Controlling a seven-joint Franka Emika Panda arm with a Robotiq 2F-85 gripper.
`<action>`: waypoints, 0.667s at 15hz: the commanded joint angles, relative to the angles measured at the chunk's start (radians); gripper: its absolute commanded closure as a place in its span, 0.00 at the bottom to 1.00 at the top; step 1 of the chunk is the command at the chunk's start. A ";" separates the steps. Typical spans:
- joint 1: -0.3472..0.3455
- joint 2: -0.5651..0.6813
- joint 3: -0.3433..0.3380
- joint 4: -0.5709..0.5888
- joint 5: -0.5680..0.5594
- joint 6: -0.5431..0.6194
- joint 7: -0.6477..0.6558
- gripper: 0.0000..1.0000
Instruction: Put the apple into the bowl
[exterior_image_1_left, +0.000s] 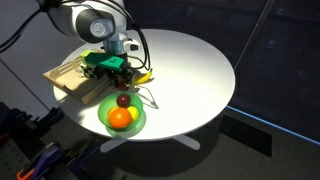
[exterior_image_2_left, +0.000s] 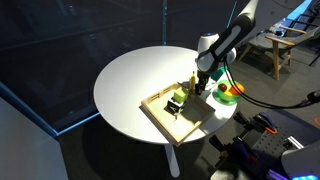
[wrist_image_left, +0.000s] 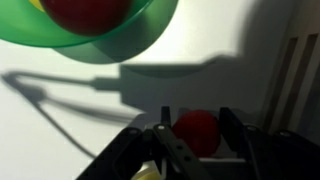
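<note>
The apple (wrist_image_left: 198, 136) is small, round and bright red, and sits between the two fingers of my gripper (wrist_image_left: 196, 124) in the wrist view. The fingers press against both its sides, so the gripper is shut on it. The green bowl (wrist_image_left: 150, 40) lies just ahead of the gripper. In an exterior view the gripper (exterior_image_1_left: 121, 82) is just beyond the bowl's far rim (exterior_image_1_left: 141, 122). The bowl holds an orange (exterior_image_1_left: 120, 118) and a darker maroon fruit (exterior_image_1_left: 122, 100). The bowl also shows in an exterior view (exterior_image_2_left: 229, 97) beside the gripper (exterior_image_2_left: 203, 86). The apple also shows in an exterior view.
A light wooden tray (exterior_image_1_left: 68, 78) lies on the round white table (exterior_image_1_left: 195, 70), to the left of the gripper; it also shows in an exterior view (exterior_image_2_left: 160, 108) with a light green item (exterior_image_2_left: 176, 103) in it. A yellow object (exterior_image_1_left: 143, 77) lies by the gripper. The bowl sits near the table's edge.
</note>
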 joint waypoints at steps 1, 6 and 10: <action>0.013 -0.005 -0.017 0.021 -0.038 -0.037 0.062 0.73; 0.020 -0.035 -0.031 0.015 -0.049 -0.083 0.085 0.73; 0.022 -0.066 -0.038 0.013 -0.070 -0.116 0.103 0.73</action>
